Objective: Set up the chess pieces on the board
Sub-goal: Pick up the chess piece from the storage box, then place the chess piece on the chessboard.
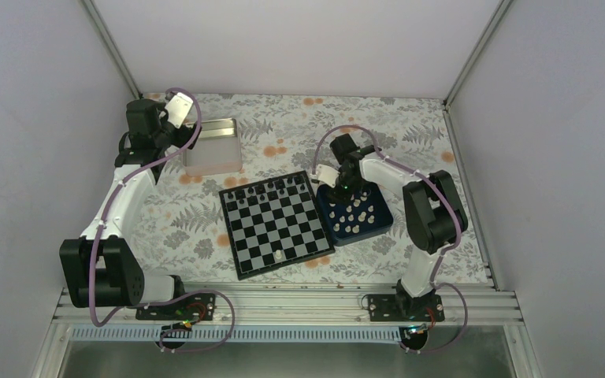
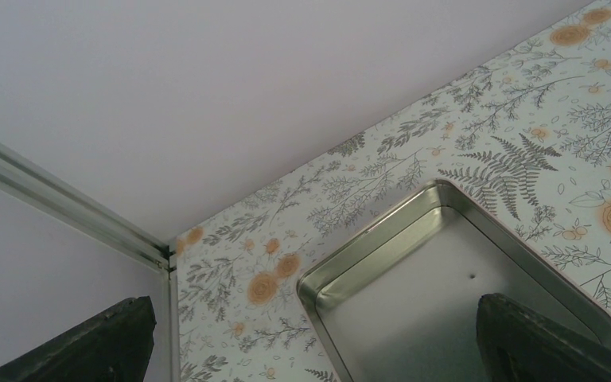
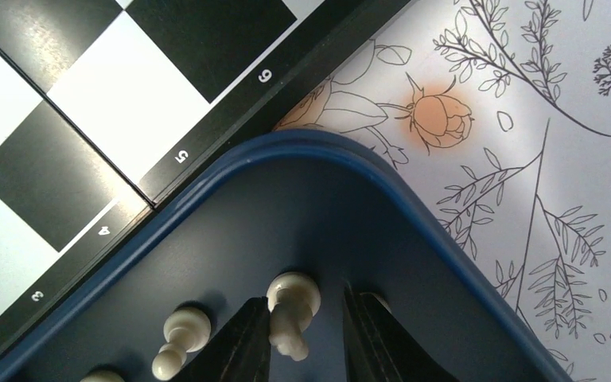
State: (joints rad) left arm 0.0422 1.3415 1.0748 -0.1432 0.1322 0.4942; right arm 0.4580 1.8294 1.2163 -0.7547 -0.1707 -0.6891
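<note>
The chessboard (image 1: 280, 224) lies mid-table with black pieces along its far row and one white piece (image 1: 278, 256) near its front edge. Several white pieces stand in the dark blue tray (image 1: 380, 224) right of the board. My right gripper (image 1: 345, 187) is down in the tray's far left corner. In the right wrist view the gripper (image 3: 309, 312) is open, with its fingers either side of a white piece (image 3: 291, 310); the left finger touches it and the right finger stands apart. Another white pawn (image 3: 178, 338) stands to its left. My left gripper (image 1: 163, 134) is open and empty.
A silver tin (image 1: 213, 146) sits at the back left and is empty in the left wrist view (image 2: 445, 286), under the left gripper's wide-spread fingers (image 2: 87, 342). The board's numbered border (image 3: 179, 155) runs right beside the tray rim (image 3: 302, 142). Enclosure walls surround the table.
</note>
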